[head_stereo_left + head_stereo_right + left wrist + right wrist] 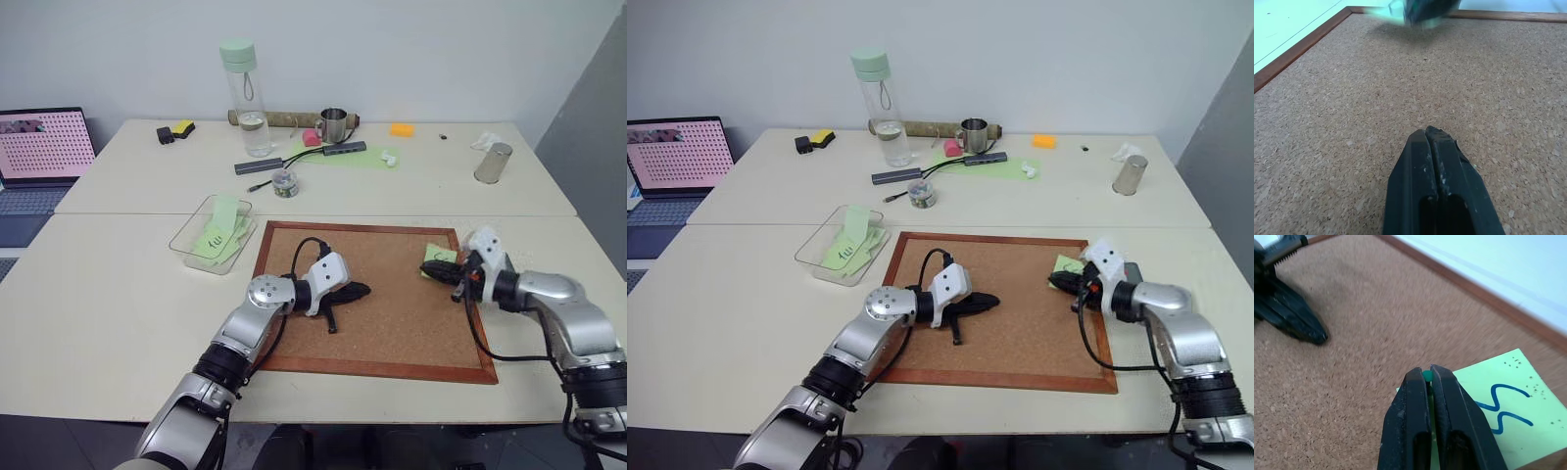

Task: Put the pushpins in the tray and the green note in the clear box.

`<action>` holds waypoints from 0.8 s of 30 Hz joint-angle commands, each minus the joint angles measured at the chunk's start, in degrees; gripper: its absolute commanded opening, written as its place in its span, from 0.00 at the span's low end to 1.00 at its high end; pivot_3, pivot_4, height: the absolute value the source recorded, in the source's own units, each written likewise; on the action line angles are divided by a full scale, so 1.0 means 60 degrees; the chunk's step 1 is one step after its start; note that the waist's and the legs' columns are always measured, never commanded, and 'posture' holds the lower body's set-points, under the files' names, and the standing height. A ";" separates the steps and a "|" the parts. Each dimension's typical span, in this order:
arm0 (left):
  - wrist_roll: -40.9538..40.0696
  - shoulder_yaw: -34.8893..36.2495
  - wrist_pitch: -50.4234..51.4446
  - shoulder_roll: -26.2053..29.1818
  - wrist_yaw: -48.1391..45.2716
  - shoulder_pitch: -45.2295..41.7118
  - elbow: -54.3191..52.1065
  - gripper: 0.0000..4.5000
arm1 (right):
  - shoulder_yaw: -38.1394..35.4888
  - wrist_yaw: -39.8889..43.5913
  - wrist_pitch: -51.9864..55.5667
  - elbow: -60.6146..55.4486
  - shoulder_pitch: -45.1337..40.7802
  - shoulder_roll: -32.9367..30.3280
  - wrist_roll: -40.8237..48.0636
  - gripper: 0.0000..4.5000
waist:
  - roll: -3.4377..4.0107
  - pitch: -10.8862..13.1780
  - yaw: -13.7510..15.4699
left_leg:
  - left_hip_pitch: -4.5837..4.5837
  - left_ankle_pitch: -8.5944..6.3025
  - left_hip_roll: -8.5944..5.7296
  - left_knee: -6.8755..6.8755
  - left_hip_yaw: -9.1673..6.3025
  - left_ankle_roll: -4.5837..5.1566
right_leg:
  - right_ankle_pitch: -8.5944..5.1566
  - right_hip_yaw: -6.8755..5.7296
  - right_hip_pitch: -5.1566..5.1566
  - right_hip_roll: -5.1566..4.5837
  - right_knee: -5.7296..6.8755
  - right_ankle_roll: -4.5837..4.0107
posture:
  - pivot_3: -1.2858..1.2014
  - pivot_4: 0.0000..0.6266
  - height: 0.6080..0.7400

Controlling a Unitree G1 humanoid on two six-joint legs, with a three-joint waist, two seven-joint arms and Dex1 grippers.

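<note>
My right gripper [1429, 373] is shut on a green pushpin [1425, 376], whose head shows between its fingertips. By the pin it holds up the green note [1508, 416], which bears a blue squiggle and hangs over the cork board's [392, 323] far right corner [441, 257]. My left gripper [364, 290] is shut and empty, just over the middle of the board. The clear box [186, 235] stands off the board's far left corner with several green notes inside. The tray is hidden.
At the back of the table stand a water bottle [245, 98], a metal mug [334, 124], a small jar [285, 183] and a cabled hub [260, 165]. A metal cup [493, 163] sits far right. A laptop [44, 147] is far left.
</note>
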 commanded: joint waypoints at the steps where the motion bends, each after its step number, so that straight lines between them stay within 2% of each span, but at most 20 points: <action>1: 0.0199 0.0035 0.0438 -0.0170 0.0328 0.0149 0.0703 0.00 | -0.0088 0.0247 -0.0336 -0.0879 -0.0090 -0.0435 -0.0113 0.01 | 0.0005 -0.0003 0.0002 | 0.0001 0.0000 -0.0001 0.0000 0.0001 0.0000 | 0.0000 -0.0001 0.0002 0.0000 0.0000 0.0000 | 0.52 0.24 1.00; 4: -0.0185 0.0371 0.0786 -0.0250 0.0295 0.0013 0.0405 0.00 | 0.0079 0.0321 -0.0729 -0.1118 -0.0087 -0.0621 -0.0396 0.01 | 0.0002 -0.0002 0.0022 | 0.0004 0.0000 -0.0003 0.0001 0.0000 0.0000 | 0.0000 0.0000 0.0007 -0.0002 0.0002 0.0001 | 0.52 0.24 1.00; 6: -0.0970 0.0919 0.1658 -0.0349 0.0173 -0.0126 -0.0158 0.00 | 0.0310 0.0410 -0.1311 -0.1284 -0.0023 -0.0775 -0.0816 0.01 | -0.0001 0.0000 0.0020 | 0.0003 0.0000 -0.0007 0.0003 -0.0002 0.0000 | 0.0001 -0.0002 0.0009 -0.0004 0.0002 0.0002 | 0.52 0.24 1.00; 8: -0.1715 0.1473 0.2515 -0.0422 0.0163 -0.0300 -0.0638 0.08 | 0.0527 0.0450 -0.1948 -0.1353 0.0036 -0.0888 -0.1247 0.00 | -0.0007 0.0004 0.0004 | -0.0001 0.0000 -0.0006 0.0003 -0.0001 0.0000 | 0.0001 -0.0001 0.0003 -0.0004 0.0004 0.0002 | 0.52 0.24 1.00; 9: -0.2065 0.1693 0.2948 -0.0429 0.0127 -0.0379 -0.0844 0.09 | 0.0616 0.0449 -0.2240 -0.1366 0.0053 -0.0923 -0.1432 0.00 | -0.0010 0.0008 -0.0007 | -0.0005 0.0000 -0.0005 0.0003 -0.0004 0.0000 | 0.0000 -0.0004 -0.0001 -0.0004 0.0006 0.0002 | 0.52 0.24 1.00; 13: -0.3714 0.2714 0.4932 -0.0553 0.0136 -0.0778 -0.1561 0.29 | 0.0972 0.0382 -0.3647 -0.1306 0.0010 -0.0911 -0.2196 0.00 | -0.0032 0.0032 -0.0020 | -0.0035 0.0002 -0.0002 0.0005 -0.0014 -0.0004 | 0.0000 -0.0017 -0.0031 -0.0002 0.0008 0.0002 | 0.52 0.24 1.00; 14: -0.3966 0.2829 0.5261 -0.0573 0.0119 -0.0829 -0.1675 0.31 | 0.1047 0.0368 -0.4004 -0.1238 -0.0028 -0.0922 -0.2391 0.00 | -0.0034 0.0033 -0.0014 | -0.0037 0.0003 -0.0002 0.0007 -0.0017 -0.0005 | 0.0000 -0.0020 -0.0032 -0.0002 0.0007 0.0002 | 0.52 0.24 1.00; 23: -0.5176 0.3165 0.7002 -0.0946 0.0295 -0.1095 -0.2016 0.71 | 0.1463 0.0601 -0.5614 -0.1152 -0.0459 -0.0908 -0.3076 0.00 | -0.0048 0.0041 -0.0008 | -0.0039 0.0027 -0.0005 0.0009 -0.0023 -0.0048 | 0.0000 -0.0021 -0.0028 -0.0004 -0.0006 0.0002 | 0.52 0.24 1.00; 24: -0.5232 0.3170 0.7095 -0.1007 0.0340 -0.1117 -0.2003 0.73 | 0.1504 0.0626 -0.5696 -0.1174 -0.0514 -0.0901 -0.3103 0.00 | -0.0049 0.0042 -0.0009 | -0.0039 0.0027 -0.0005 0.0009 -0.0024 -0.0048 | 0.0000 -0.0021 -0.0028 -0.0004 -0.0006 0.0002 | 0.52 0.24 1.00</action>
